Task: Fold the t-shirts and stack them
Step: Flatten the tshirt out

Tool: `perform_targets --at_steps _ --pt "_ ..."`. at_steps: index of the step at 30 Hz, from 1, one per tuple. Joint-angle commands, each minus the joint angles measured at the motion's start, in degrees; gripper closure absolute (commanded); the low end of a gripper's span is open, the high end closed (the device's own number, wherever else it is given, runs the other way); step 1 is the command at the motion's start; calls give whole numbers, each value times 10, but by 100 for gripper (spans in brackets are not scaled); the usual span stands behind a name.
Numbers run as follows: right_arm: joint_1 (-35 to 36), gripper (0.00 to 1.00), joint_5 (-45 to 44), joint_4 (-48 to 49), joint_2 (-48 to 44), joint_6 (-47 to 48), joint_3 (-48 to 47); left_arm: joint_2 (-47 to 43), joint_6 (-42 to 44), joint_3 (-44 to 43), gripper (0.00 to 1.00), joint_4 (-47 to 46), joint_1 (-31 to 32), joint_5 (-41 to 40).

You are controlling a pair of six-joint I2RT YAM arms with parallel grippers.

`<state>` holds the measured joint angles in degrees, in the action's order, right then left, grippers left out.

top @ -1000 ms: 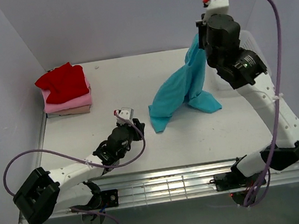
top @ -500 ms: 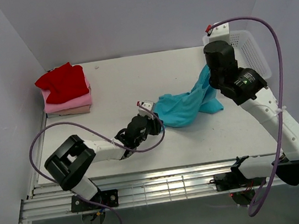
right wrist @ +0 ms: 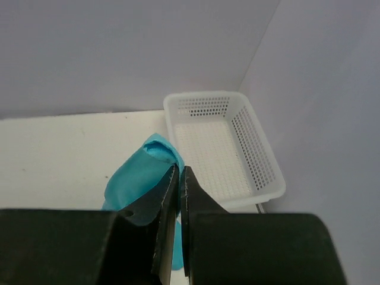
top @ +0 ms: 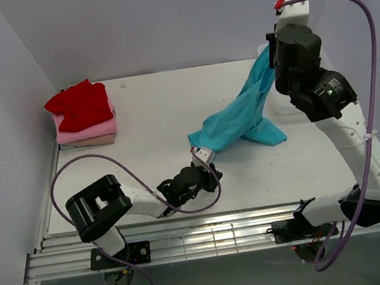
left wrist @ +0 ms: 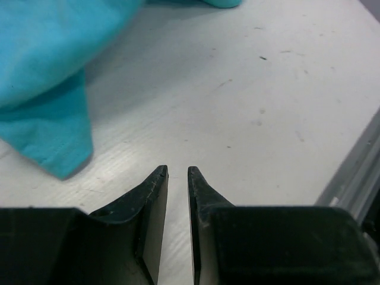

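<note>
The teal shirt [top: 239,116] is held up by one end at the far right of the desk [top: 156,104]. It is pinched in the right jaws, which are closed tight on the cloth. The rest hangs down and trails leftward, and its lowest corner lies on the desk near the middle. The left jaws are set low over bare desk just beside that corner, without touching it. Only a narrow gap is left between them, and nothing is held in it. At the far left a red shirt [top: 80,105] is stacked on a pink shirt [top: 96,129] and a beige shirt [top: 91,141]. A white basket [right wrist: 202,95] stands at the far right.

The main risk is judged to be a missed grasp: if the left jaws are closed where they are, only air is caught. With so narrow a gap, the corner may also be pushed aside rather than taken in. If the right end is raised further, the corner may be dragged out of reach. The shirt is bunched, so any fold made before it is spread is likely to be crooked.
</note>
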<state>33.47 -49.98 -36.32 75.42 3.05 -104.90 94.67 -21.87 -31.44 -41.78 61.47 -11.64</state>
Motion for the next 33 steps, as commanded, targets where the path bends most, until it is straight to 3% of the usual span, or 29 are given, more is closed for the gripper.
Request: perform_targets --at_steps 1,4,10,15,17,21,25,29,33 --pt "-2 92 32 22 17 5 -122 -27 -24 8 69 -78 44 -32" --pt "-1 92 58 -2 34 -11 -159 11 -11 -27 69 -105 77 -51" --pt "-1 92 87 -10 20 -26 -135 142 45 -146 69 -134 88 -100" --pt "0 92 87 -17 8 -19 -128 223 146 -224 69 -131 85 -238" --pt "-1 92 83 -18 3 -15 -126 227 164 -230 70 -132 73 -308" --pt "-1 92 76 -17 -11 -7 -108 189 171 -188 70 -166 34 -346" --pt "-1 92 81 -3 -33 -10 -53 158 197 -173 70 -173 -14 -341" --pt "-1 92 84 8 -51 -17 -8 158 241 -189 70 -170 -24 -340" --pt "-1 92 80 14 -63 -19 22 111 198 -150 70 -167 -11 -278"
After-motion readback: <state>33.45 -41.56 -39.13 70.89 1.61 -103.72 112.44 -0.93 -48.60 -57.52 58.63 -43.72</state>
